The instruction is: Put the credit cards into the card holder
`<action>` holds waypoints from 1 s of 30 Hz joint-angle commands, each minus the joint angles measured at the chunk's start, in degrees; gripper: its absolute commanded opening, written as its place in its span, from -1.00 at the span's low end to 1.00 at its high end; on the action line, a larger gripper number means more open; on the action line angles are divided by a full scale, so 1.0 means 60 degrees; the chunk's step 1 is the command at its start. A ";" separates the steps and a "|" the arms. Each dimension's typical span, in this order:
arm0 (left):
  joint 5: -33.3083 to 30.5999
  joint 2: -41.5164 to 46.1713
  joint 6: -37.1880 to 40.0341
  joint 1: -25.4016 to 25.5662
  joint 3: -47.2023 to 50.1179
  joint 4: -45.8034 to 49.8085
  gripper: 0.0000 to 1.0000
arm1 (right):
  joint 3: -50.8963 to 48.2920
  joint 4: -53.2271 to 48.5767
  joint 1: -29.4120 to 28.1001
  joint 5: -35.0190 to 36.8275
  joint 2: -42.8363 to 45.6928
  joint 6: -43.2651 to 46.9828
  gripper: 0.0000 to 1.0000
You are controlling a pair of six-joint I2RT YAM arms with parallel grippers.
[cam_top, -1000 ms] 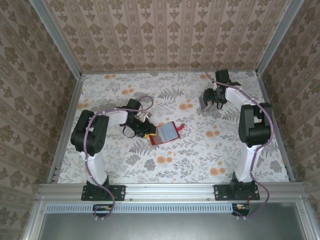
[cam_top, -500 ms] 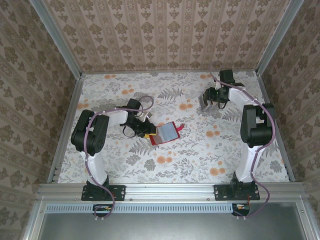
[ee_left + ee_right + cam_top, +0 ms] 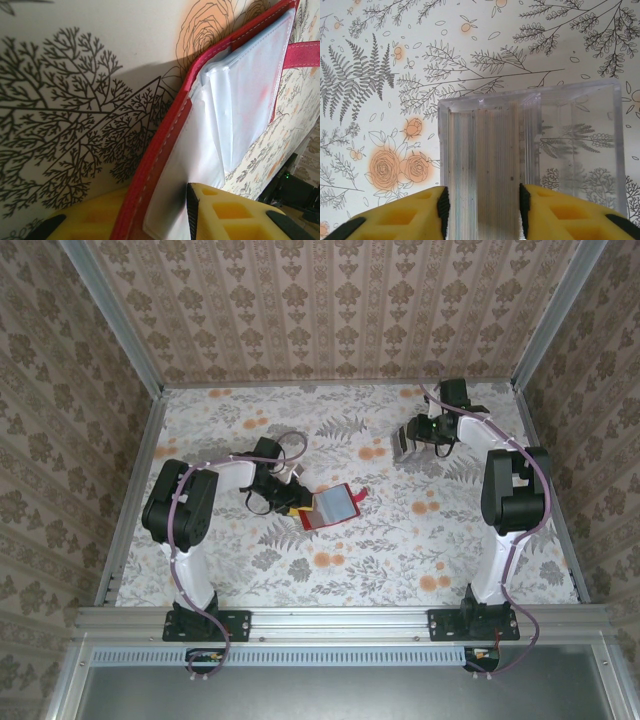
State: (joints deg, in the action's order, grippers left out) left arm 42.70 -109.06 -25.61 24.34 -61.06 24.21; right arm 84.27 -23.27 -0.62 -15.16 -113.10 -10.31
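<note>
- The right gripper (image 3: 482, 210) is the one on the move: over the past second it has edged toward 10 o'clock at the far right of the flower-printed table (image 3: 350, 570), and its yellow fingers have drawn in.
- In the right wrist view the fingers now flank one half of the clear, hard plastic box (image 3: 580, 150), the half packed with a stack of thin grey-edged credit cards (image 3: 482, 160) standing on edge.
- The dark pad edges sit right at the sides of that stack, but whether they are clenched on it or just short of contact cannot be told.
- On the other side, nothing has budged. The left gripper (image 3: 296, 510) stays clamped on the small red leather-like folding card holder (image 3: 337, 505), just left of the table's middle.
- In the left wrist view one red cover and a pale inner leaf run down between the left gripper's yellow pads (image 3: 230, 212). The card holder is propped open, with its translucent plastic sleeves (image 3: 250, 90) facing up and the red tab (image 3: 305, 52) out at 2 o'clock.
- Whether any card sits in those sleeves already cannot be made out.
- What it means: the holder looks presented and waiting, and the closing fingers suggest a pick from the box is starting.
- Cards and holder lie well apart, the box at roughly 1 o'clock from the holder, so a carry across the table would have to follow.
- The likely risk is a pinch that drags several cards, or the box itself, along.
</note>
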 commanded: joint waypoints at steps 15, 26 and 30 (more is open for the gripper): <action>0.0109 -0.0443 0.0450 0.0188 0.0034 0.0236 -0.36 | 0.0009 -0.0152 0.0031 -0.0536 0.0668 0.0306 -0.74; 0.0094 -0.0281 0.0675 0.0183 0.0123 0.0400 -0.37 | -0.0339 -0.0151 0.0089 0.0363 0.1387 -0.0298 -1.00; 0.0399 -0.0125 0.0760 0.0060 0.0103 0.0394 -0.32 | -0.0981 0.0229 0.0104 0.1578 0.2520 -0.0769 -1.00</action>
State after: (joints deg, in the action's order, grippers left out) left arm 43.35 -109.16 -23.05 24.34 -61.14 24.67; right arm 80.49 -23.18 -0.36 -11.42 -104.38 -11.97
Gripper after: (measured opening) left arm 0.333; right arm 0.058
